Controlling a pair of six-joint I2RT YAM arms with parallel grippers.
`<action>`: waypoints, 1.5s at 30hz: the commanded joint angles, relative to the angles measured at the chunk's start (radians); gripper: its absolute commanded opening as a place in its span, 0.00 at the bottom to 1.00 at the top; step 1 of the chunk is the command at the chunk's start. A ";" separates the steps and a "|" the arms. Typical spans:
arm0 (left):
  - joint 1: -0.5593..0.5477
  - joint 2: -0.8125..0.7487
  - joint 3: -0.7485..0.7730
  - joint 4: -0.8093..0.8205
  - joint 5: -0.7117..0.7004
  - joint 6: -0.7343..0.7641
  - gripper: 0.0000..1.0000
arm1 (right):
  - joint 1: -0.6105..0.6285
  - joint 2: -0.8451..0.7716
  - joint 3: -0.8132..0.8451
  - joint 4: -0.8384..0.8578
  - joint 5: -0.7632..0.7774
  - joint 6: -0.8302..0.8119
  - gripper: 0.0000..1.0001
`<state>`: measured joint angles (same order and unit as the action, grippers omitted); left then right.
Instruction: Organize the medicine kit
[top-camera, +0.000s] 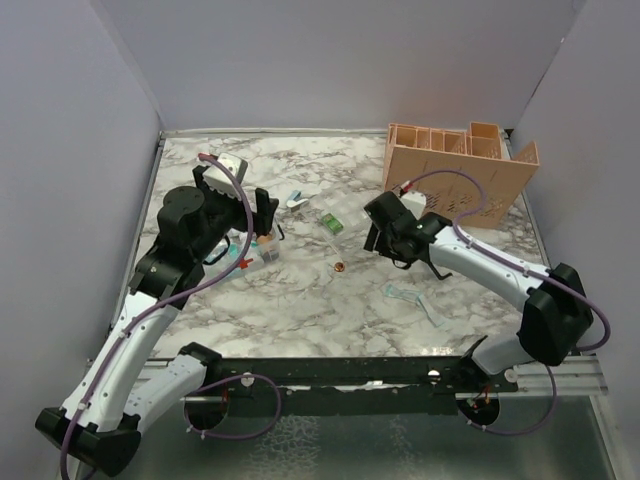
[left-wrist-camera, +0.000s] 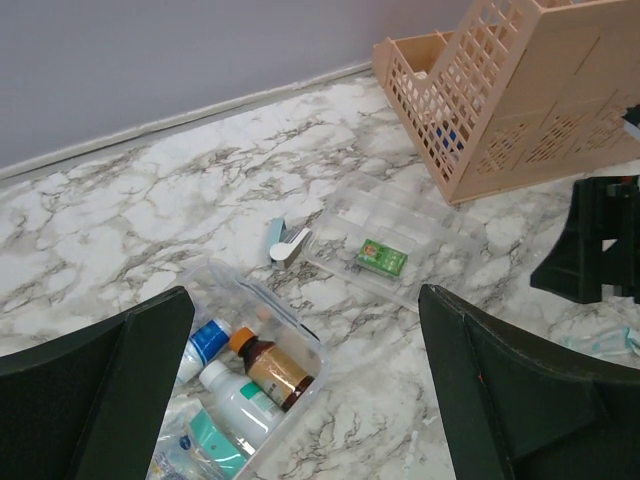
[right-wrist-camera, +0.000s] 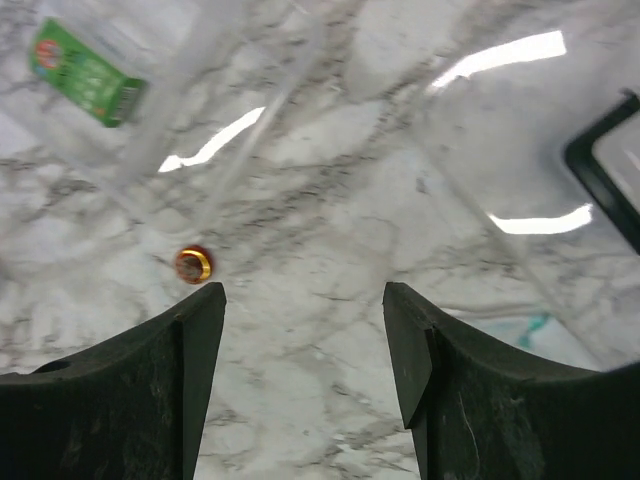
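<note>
A clear plastic kit box (left-wrist-camera: 318, 352) lies open on the marble table. It holds a brown bottle (left-wrist-camera: 272, 368), a white bottle (left-wrist-camera: 232, 398) and a blue-labelled tube (left-wrist-camera: 205, 343). My left gripper (left-wrist-camera: 305, 300) is open and empty, hovering well above the box (top-camera: 250, 256). A small green box (top-camera: 332, 223) lies on a clear lid (left-wrist-camera: 420, 225); it also shows in the right wrist view (right-wrist-camera: 85, 72). A small red-and-gold round tin (right-wrist-camera: 193, 265) lies on the table just left of my right gripper (right-wrist-camera: 302, 295), which is open and empty above the marble.
A peach slotted organizer (top-camera: 460, 170) stands at the back right. A blue-and-white item (top-camera: 296, 199) lies left of the lid. A clear packet (top-camera: 415, 298) lies front right. The tin (top-camera: 341, 266) sits mid-table. Grey walls enclose the table.
</note>
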<state>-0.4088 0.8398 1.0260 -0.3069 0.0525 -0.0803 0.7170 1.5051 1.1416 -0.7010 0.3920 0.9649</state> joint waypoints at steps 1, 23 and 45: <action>-0.017 0.033 0.037 0.008 0.024 0.054 0.99 | 0.002 -0.103 -0.084 -0.161 0.174 0.060 0.65; -0.065 0.096 0.017 0.081 0.111 -0.018 0.99 | -0.023 -0.151 -0.427 -0.133 0.031 0.611 0.64; -0.067 0.083 0.020 0.075 0.105 -0.021 0.99 | -0.071 0.107 -0.265 0.059 -0.071 0.121 0.38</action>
<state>-0.4717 0.9390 1.0283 -0.2554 0.1425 -0.1001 0.6502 1.5505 0.8513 -0.7162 0.3653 1.2236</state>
